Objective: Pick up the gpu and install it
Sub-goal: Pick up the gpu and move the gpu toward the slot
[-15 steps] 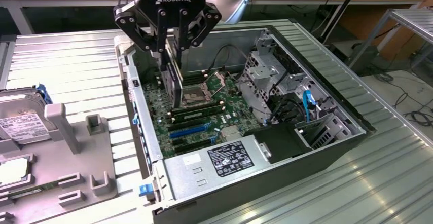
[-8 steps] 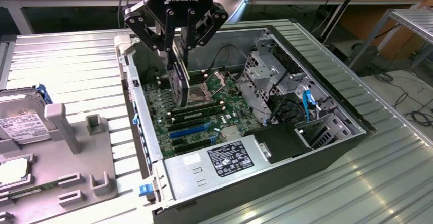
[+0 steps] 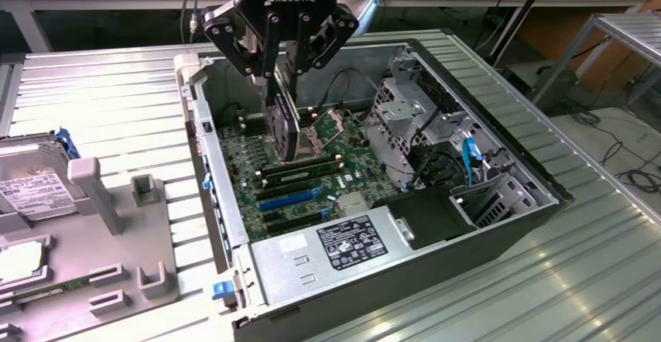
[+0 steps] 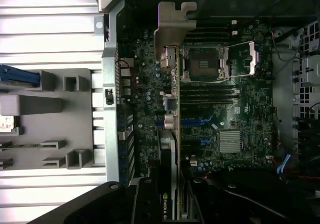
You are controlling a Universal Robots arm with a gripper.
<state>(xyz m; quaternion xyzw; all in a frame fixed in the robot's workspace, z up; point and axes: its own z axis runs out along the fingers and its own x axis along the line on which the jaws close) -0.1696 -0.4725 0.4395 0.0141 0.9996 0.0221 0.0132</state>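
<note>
**One gpu [image 3: 284, 125] [image 4: 171, 134] clamped on edge, above the open computer case [image 3: 194, 117] [image 4: 112, 84]**

Both fingers of the gripper [image 3: 281, 75] [image 4: 169, 204] are closed flat against the two faces of the gpu. The card hangs straight down from them, standing on its long edge. In the wrist view it shows as a thin line running away from the fingers, with its silver bracket [image 4: 171, 27] at the far end.

Directly under the gripper lies the green motherboard [image 3: 309, 176] [image 4: 145, 84]. The card's lower edge is well above it, clear of the slots.

Just beside the card is the square processor socket [image 3: 328, 129] [image 4: 202, 63]. Long memory slots [image 3: 299, 170] [image 4: 207, 92] run next to that, and blue slots [image 3: 292, 197] lie a little further along the board. A small finned heatsink [image 4: 230, 140] sits past the blue slots.

Further out from the gripper, at the case's end, is the power supply [image 3: 289, 261]. A metal drive cage [image 3: 408, 114] stands along the case's far wall.

Outside the case, well apart from the gripper toward the exterior view's left, a grey parts holder [image 3: 114, 203] [image 4: 75, 114] rests on the ribbed metal table [image 3: 114, 87] [image 4: 50, 34]. A hard drive [image 3: 31, 191] stands in it at the edge.
</note>
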